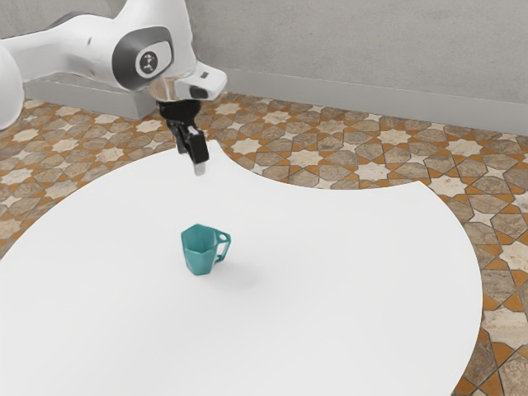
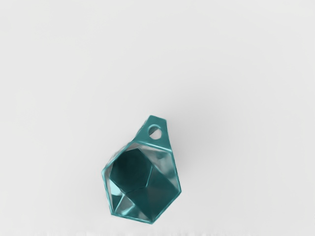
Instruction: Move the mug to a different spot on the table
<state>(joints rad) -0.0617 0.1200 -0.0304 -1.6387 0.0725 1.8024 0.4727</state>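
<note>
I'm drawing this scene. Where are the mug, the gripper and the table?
mug (image 1: 198, 257): exterior view, its teal side wall.
gripper (image 1: 199, 168): exterior view, its lower tip.
table (image 1: 346, 280): exterior view, bare white top.

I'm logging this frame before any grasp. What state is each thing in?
mug: upright on the table, empty, handle toward the exterior view's right, untouched.
gripper: raised above the table, apart from the mug, holding nothing.
</note>
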